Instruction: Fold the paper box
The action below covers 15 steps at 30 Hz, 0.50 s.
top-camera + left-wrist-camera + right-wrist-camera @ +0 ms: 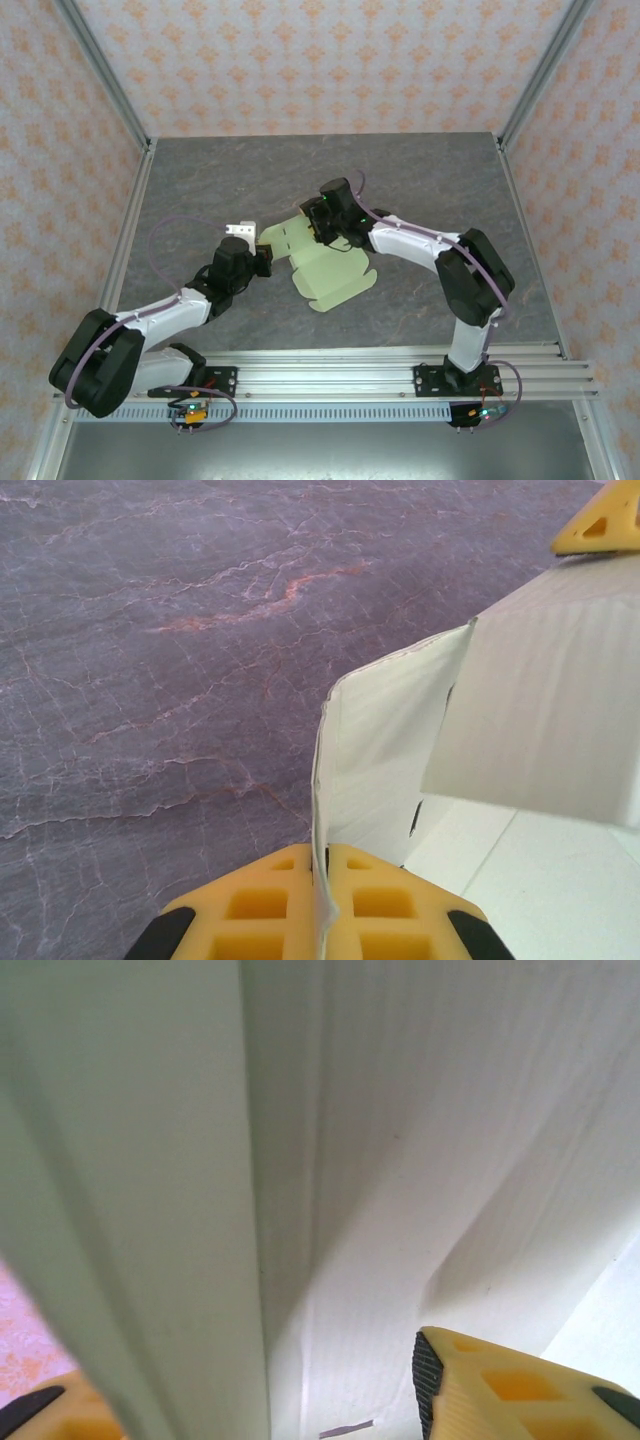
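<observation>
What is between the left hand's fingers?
An edge of the box, clamped by the left hand; the left wrist view shows it.

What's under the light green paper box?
Under the pale light-green thin-card paper box lies the grey marbled table. The sheet's near part lies flat on it and covers that patch, so anything small beneath cannot be seen.

left tool (325, 868) clamped on upright paper box (375, 750) flap, grey marbled table (150, 680)
</observation>
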Available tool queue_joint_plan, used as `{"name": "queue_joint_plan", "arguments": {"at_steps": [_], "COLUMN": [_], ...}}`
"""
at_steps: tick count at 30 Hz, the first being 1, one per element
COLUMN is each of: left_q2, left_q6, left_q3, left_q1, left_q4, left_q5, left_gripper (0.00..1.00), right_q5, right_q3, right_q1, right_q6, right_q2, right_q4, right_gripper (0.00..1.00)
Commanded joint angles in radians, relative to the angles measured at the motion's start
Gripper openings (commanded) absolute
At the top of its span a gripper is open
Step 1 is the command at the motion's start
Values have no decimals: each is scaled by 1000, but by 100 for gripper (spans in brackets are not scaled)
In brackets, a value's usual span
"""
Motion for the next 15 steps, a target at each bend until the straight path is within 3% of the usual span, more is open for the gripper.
{"name": "queue_joint_plan", "arguments": {"at_steps": [1, 4, 8, 13, 15], "left_q2": [6, 11, 4, 5, -2], "left_q6": [-2, -11, -4, -4, -11], "left_q3": [5, 0, 4, 10, 0], "left_q1": [-3, -3, -2, -2, -2], "left_q4": [11, 15, 2, -2, 2], "left_q5": [-47, -56, -64, -61, -71], "left_gripper": [0, 0, 0, 0, 18], "right_q5": [-5, 5, 17, -13, -31], "right_q3": [8, 31, 42, 29, 3], "right_q1": [-19, -19, -18, -19, -20], "right_q6": [-14, -34, -39, -35, -40], "right_q2": [-23, -34, -35, -14, -15], "right_q4": [19, -24, -39, 4, 74], "right_gripper": [51, 45, 13, 9, 8]}}
